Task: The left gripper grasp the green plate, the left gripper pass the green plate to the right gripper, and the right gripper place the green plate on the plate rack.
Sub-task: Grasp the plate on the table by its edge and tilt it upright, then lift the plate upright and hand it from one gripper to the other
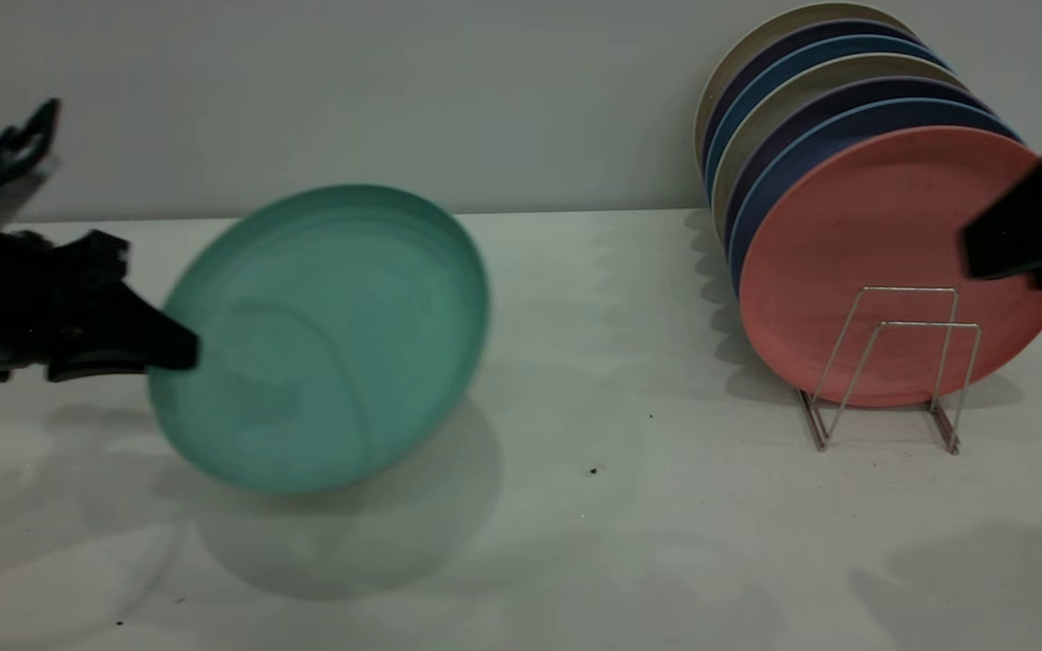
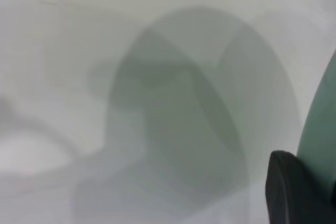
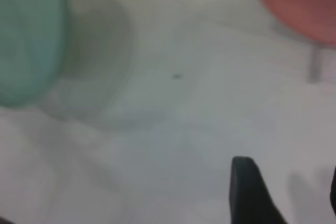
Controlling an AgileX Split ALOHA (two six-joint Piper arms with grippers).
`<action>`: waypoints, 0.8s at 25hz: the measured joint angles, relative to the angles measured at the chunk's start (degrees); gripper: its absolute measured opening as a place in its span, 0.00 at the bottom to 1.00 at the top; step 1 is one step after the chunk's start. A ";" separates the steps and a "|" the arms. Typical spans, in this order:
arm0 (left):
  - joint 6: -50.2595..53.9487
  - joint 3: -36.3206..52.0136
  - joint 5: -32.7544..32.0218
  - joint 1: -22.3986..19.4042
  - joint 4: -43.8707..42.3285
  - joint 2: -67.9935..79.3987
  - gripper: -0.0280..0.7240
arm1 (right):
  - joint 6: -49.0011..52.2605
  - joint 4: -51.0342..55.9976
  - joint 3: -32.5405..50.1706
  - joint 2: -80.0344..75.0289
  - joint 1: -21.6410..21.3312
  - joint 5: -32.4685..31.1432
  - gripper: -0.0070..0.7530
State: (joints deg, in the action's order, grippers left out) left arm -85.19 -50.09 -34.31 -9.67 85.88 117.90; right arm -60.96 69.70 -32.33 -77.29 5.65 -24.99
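Observation:
The green plate [image 1: 331, 334] hangs tilted above the table at the left of centre, its face turned toward the camera. My left gripper [image 1: 182, 353] reaches in from the left edge and is shut on the plate's left rim. In the left wrist view one black finger [image 2: 291, 192] lies against the plate's rim [image 2: 320, 129]. My right gripper [image 1: 982, 253] is at the right edge, in front of the stacked plates, open and empty. Its fingers [image 3: 247, 192] stand apart over bare table. The plate rack [image 1: 887, 362] stands at the right with free wire loops in front.
Several plates stand upright in the rack, a salmon-pink plate [image 1: 883, 235] foremost, dark blue and beige ones behind. The right wrist view shows the green plate [image 3: 26, 35] far off and the pink plate [image 3: 299, 3]. The white table [image 1: 629, 506] lies between them.

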 joint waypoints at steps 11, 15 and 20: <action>2.05 0.06 -1.08 7.82 -0.14 -0.07 0.06 | -32.16 31.54 -1.65 -17.74 0.00 -15.48 0.52; 2.05 0.06 -1.08 11.77 2.65 -0.07 0.06 | -33.07 31.59 -2.71 -21.57 0.00 -19.11 0.52; 1.04 0.06 -1.08 15.64 7.78 -0.07 0.06 | -33.43 31.76 -3.43 -24.02 0.00 -21.22 0.52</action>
State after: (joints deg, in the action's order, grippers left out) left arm -84.15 -50.02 -35.40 5.97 93.66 117.83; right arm -94.40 101.46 -35.76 -101.31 5.65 -46.21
